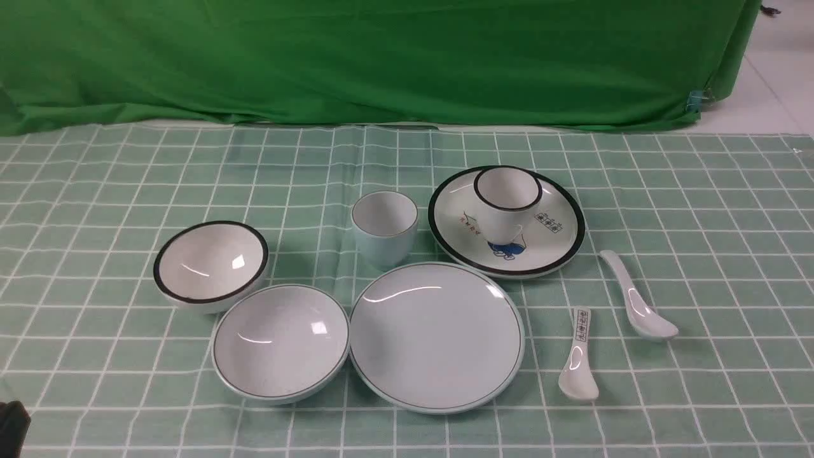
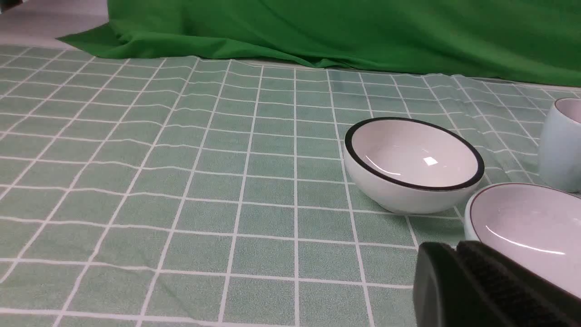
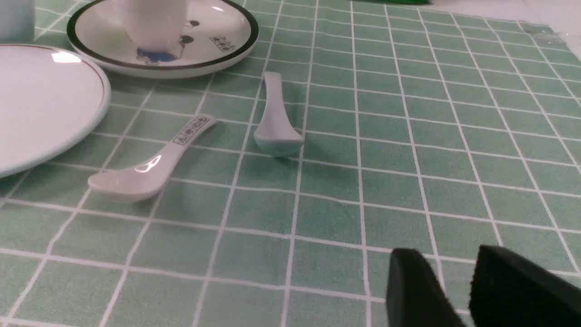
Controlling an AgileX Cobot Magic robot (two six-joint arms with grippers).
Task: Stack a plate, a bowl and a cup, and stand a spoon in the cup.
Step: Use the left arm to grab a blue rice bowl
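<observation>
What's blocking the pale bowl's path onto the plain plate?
Nothing visible. The bowl sits directly left of the plate, rims almost touching, and the plate's face is bare. The cup stands behind the gap, off that path.

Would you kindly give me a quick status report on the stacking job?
Left gripper jaws shut, right gripper jaws open, both empty. Plate, bowl, cup, spoon unstacked on the cloth. Lettered spoon lies beside the spoon.
</observation>
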